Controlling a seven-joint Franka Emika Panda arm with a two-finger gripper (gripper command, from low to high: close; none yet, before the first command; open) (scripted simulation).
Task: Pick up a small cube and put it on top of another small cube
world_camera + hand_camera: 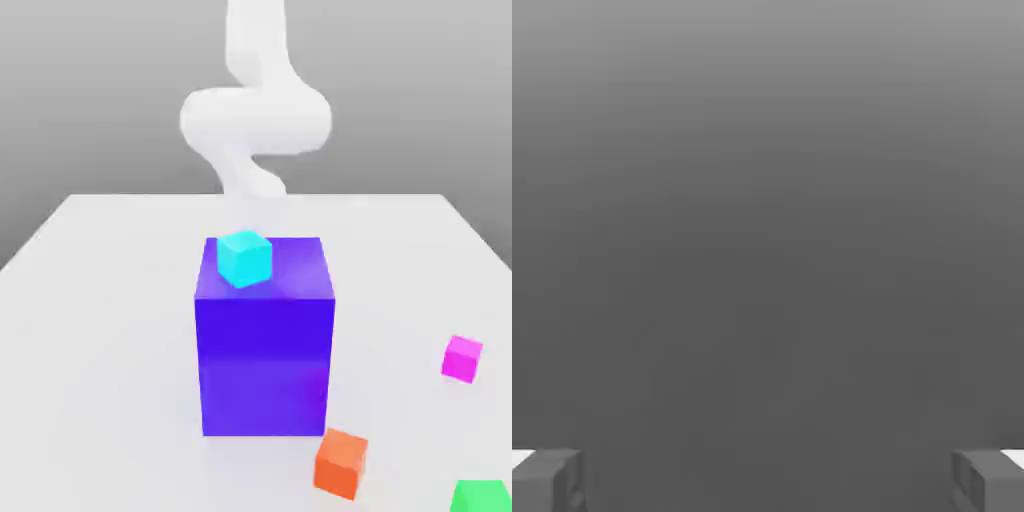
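The small pink cube sits on the white table. It is off to the exterior view's right of the big blue block, well apart from it, and nothing touches it.

The big blue block stands in the middle of the table. A light blue cube rests on top of the block, just left of the middle in the exterior view. An orange cube lies on the table just beside the block's front right corner. A green cube lies further right of the orange one, at the picture's edge.

The white robot arm rises behind the block. In the hand view, the gripper has its two gray fingers wide apart, with nothing between them.
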